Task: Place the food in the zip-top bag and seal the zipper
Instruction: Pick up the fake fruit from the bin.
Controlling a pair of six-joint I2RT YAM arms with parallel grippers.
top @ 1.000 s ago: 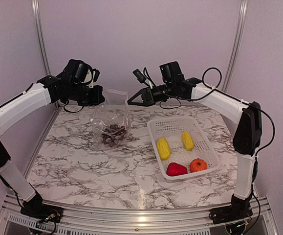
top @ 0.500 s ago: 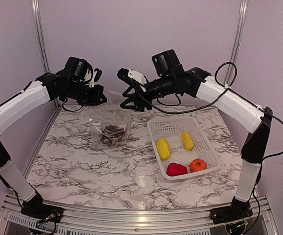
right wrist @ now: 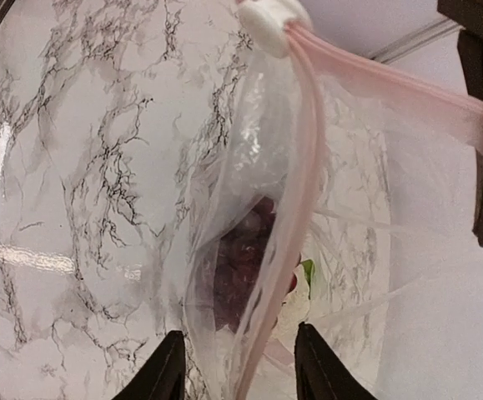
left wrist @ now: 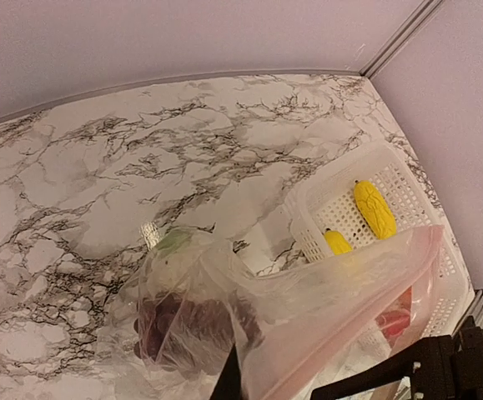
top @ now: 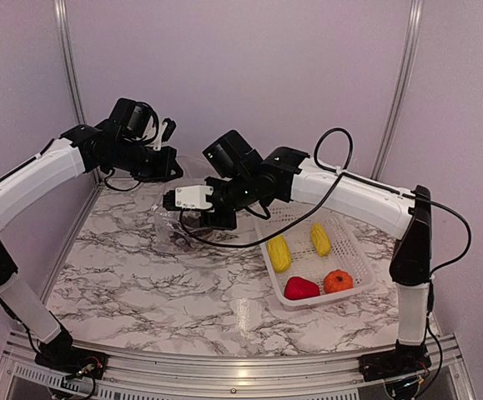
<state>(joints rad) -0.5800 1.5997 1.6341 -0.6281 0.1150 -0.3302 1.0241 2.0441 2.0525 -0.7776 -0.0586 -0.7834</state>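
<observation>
Clear crinkly plastic fills part of both wrist views. The zip-top bag (left wrist: 308, 308) hangs from the left gripper (top: 164, 165), which is clamped shut on one lip of the mouth. That puts the bag's long axis top to bottom, mouth up, belly sagging toward the marble table (top: 141, 283) below that gripper.

The right gripper (right wrist: 239, 350) is spread wide with nothing in it, nose down over the mouth. Its fingers (right wrist: 162, 371) straddle the other lip, one on each side, and I can't tell if either actually touches the plastic.

The zipper (right wrist: 306, 167) is a pinkish strip. It runs from between those fingers straight away to a white slider (right wrist: 268, 21) at the far end of the mouth. The second strip then swings off to the right gripper's right, into the left gripper's jaws, so the mouth is pulled open in a narrow V.

Down inside, just below the right gripper's fingertips, are the dark purple grapes (right wrist: 239, 262). The white cauliflower (right wrist: 295, 304) is right beside them, toward the right-hand finger.

The rest isn't bagged. The two yellow pieces (top: 279, 252), red pepper (top: 300, 288) and orange round fruit (top: 338, 281) sit in the white basket (top: 364, 265), well back from the right gripper, alongside its forearm.
</observation>
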